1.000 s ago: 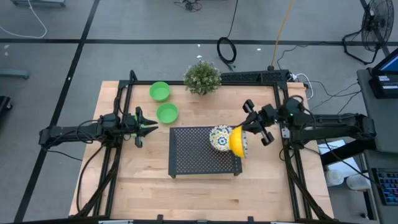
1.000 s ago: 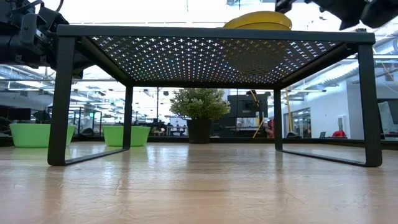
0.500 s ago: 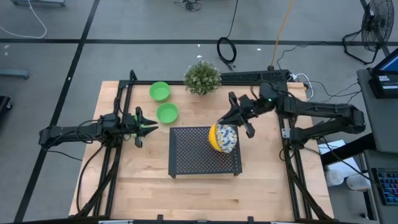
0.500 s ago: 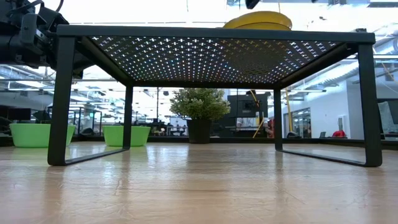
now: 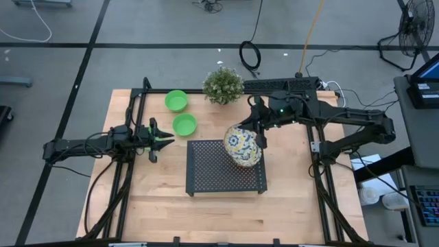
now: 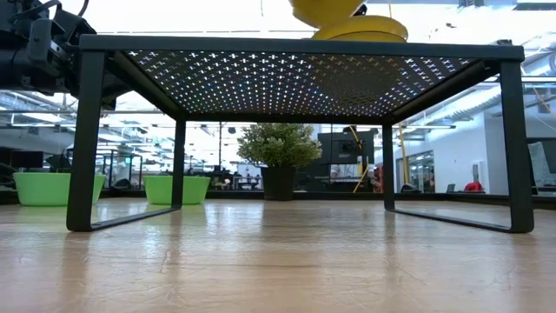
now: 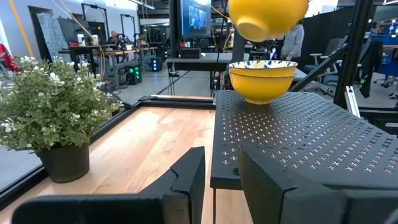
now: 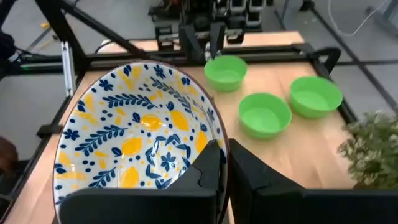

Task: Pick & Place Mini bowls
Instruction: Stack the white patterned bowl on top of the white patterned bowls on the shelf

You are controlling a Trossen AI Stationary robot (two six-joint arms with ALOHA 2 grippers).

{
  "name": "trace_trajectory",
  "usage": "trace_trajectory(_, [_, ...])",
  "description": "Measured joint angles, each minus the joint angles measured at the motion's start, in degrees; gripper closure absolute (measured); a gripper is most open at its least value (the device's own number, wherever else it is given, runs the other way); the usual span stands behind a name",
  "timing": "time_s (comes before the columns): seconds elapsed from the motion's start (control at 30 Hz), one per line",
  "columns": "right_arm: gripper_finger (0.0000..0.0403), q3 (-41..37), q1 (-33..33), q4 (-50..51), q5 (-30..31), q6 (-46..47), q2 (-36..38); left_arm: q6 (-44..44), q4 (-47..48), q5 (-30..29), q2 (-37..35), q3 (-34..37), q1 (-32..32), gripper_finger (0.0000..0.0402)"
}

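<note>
A light wooden worktop stands on a grey floor and carries a black perforated rack near its centre. The left gripper hangs near the left edge, level with the rack's far-left corner; its fingers are partly apart and hold nothing. Two green bowls sit toward the far edge, left of the rack, with the potted plant at the far edge beside them. Two nested patterned bowls rest upright on the rack top near its far-right corner. The right gripper is above that corner, its fingers closed on the rim of a third patterned bowl, tilted and clear of the rack, directly over the resting bowls.
</note>
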State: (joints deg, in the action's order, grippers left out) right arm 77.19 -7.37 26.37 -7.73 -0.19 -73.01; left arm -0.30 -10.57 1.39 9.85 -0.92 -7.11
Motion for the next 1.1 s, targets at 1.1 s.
trace_trajectory(1.1, [0.0399,32.37,-0.51,26.45,-0.03,1.02,-13.40,0.00,0.00,0.00,0.00,0.01,0.00,0.0302])
